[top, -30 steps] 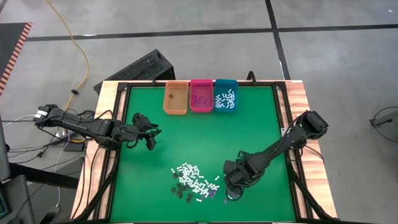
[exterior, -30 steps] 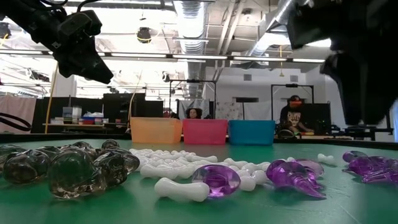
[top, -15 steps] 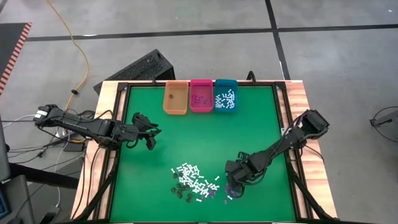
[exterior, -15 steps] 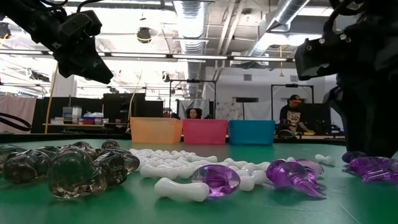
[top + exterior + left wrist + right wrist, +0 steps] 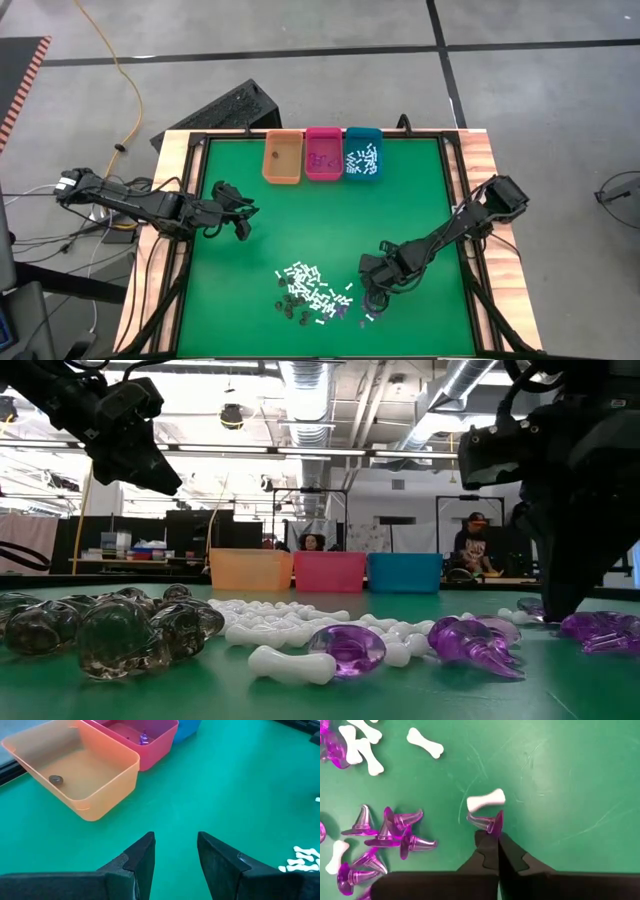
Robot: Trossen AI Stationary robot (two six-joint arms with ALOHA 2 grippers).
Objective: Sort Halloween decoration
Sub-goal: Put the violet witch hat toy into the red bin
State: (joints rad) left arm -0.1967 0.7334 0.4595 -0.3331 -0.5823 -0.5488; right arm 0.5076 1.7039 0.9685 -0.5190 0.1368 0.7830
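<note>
From above, the right pincer (image 5: 370, 303) sits at the three o'clock edge of the scattered decoration pieces (image 5: 310, 295) on the green counter (image 5: 420, 190). Only its wrist view shows it pinching a purple witch hat (image 5: 487, 821) beside a white bone (image 5: 486, 800). The left pincer (image 5: 175, 855), spread, hovers near the orange bin (image 5: 75, 770) at nine o'clock.

Halloween decoration (image 5: 312, 292) — white bones, purple hats, dark bits — heaped together.
</note>
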